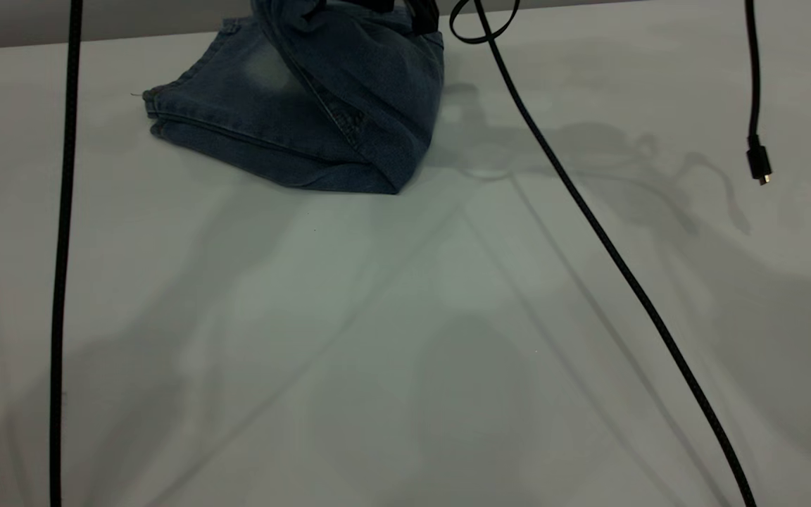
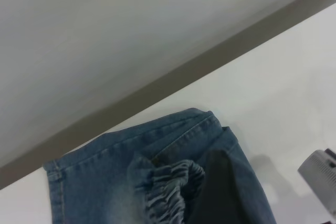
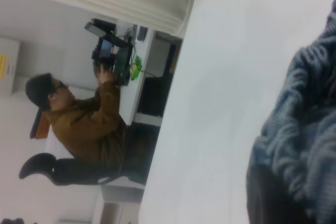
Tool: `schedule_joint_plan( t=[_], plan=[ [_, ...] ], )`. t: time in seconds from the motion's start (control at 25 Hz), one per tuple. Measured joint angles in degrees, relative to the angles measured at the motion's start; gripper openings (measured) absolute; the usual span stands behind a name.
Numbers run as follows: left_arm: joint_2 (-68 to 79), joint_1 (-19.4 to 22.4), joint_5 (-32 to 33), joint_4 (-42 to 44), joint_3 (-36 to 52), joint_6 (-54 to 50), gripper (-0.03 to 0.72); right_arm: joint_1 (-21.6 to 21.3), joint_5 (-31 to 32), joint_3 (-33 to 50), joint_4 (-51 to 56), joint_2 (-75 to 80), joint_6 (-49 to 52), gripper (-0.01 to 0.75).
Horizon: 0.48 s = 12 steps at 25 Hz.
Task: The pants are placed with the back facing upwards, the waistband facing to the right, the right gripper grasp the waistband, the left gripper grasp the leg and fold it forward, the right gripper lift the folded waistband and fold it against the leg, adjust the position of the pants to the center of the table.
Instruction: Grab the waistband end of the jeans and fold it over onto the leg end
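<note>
The pants lie folded lengthwise at the far side of the table, with the stitched hems pointing left. Their right end is pulled up off the table. My black right gripper is at the top edge of the exterior view, shut on the ruffled waistband. A dark finger presses against the gathers. The leg with the print is hidden. My left gripper hovers above the pants; only a dark, blurred finger of it shows, against the cloth.
Two black cables hang across the exterior view, and a short one ends in a plug. The table's far edge runs just behind the pants. A person sits at a desk beyond the table.
</note>
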Motion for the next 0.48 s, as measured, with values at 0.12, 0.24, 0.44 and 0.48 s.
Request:
schedule_joint_plan(
  t=[0.12,0.24,0.44,0.48],
  plan=[
    [0.0,0.0,0.0,-0.1,0.0,0.0,0.488,0.0,0.0,0.0,0.0,0.0,0.0,0.169],
    [0.0,0.0,0.0,-0.1,0.0,0.0,0.488,0.0,0.0,0.0,0.1,0.0,0.3,0.321],
    [0.1,0.0,0.0,-0.1,0.0,0.0,0.488,0.0,-0.1,0.0,0.2,0.0,1.0,0.577],
    [0.1,0.0,0.0,-0.1,0.0,0.0,0.488,-0.1,-0.5,0.0,0.1,0.0,1.0,0.601]
  ],
)
